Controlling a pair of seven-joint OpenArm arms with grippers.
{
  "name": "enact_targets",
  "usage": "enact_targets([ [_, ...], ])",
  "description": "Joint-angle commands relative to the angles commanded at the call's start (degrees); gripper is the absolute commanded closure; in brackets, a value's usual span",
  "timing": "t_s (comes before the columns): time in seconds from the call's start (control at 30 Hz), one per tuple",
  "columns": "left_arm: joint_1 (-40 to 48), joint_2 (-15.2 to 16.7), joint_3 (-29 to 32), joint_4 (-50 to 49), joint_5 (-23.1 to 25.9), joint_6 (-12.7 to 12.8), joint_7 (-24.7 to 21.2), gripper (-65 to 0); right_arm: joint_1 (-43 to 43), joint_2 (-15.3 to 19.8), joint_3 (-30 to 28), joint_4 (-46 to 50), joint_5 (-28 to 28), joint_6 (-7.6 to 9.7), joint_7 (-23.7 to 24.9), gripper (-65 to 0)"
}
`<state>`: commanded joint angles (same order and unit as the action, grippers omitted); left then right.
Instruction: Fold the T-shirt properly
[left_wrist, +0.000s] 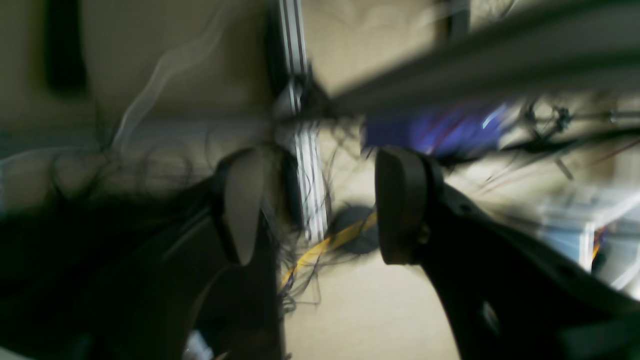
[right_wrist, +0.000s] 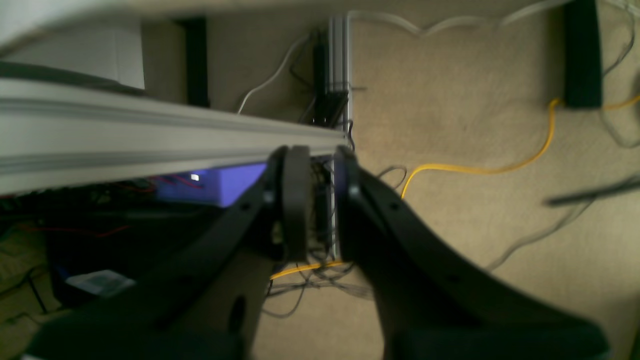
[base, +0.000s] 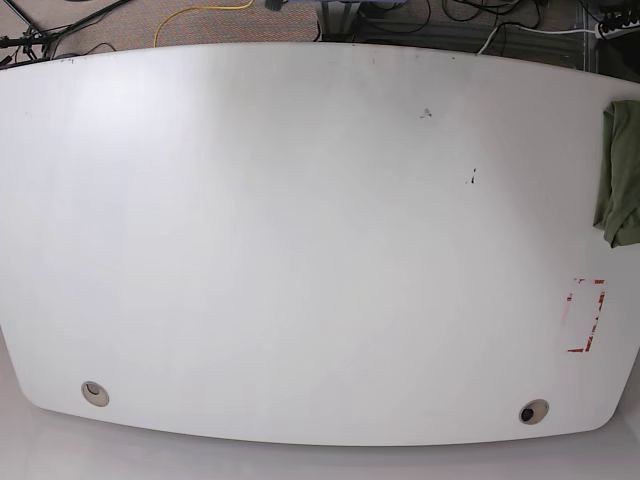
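Base view: T-shirt (base: 622, 172), olive-green, bunched and wrinkled, lying at the far right edge of the white table (base: 300, 230), partly cut off by the frame; only a narrow strip shows. Neither arm appears in this view, so the garment lies apart from both grippers and nothing touches it. Just nearer along the same edge, a red tape mark (base: 586, 315) in a broken rectangle. Two round cable holes, one at the near left (base: 95, 393), one at the near right (base: 533, 411). Left gripper (left_wrist: 320, 205), wrist view, blurred: fingers spread wide, nothing between them, carpeted floor and a yellow cable (left_wrist: 325, 245) beyond. Right gripper (right_wrist: 315, 200), wrist view: fingers drawn near together with a narrow gap, holding nothing, an aluminium rail (right_wrist: 150, 140) and carpet behind.
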<state>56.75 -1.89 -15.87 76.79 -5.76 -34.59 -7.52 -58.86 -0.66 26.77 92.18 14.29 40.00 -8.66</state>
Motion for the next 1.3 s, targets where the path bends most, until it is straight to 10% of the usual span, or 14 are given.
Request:
enact_targets([
  [0.37, -15.47, -0.44, 1.85, -25.41, 1.14, 2.11, 0.0, -32.5, 13.19, 0.62, 0.0, -26.55, -11.43, 0.0, 7.65, -8.7],
  [0.77, -35.16, -2.81, 6.68, -55.21, 4.75, 10.11, -0.26, -32.5, 23.12, 0.62, 0.09, -39.56, -15.91, 0.0, 8.35, -8.7],
  [0.87, -38.77, -4.04, 6.77, -60.04, 4.84, 11.87, -0.26, -32.5, 25.05, 0.62, 0.09, -41.49, -18.81, -2.59, 8.35, -8.7],
  [1.3, -50.11, -4.13, 8.97, -73.41, 13.19, 27.96, 0.18, -32.5, 34.11, 1.05, 0.09, -53.89, -22.68, -6.73, 8.44, -9.2],
])
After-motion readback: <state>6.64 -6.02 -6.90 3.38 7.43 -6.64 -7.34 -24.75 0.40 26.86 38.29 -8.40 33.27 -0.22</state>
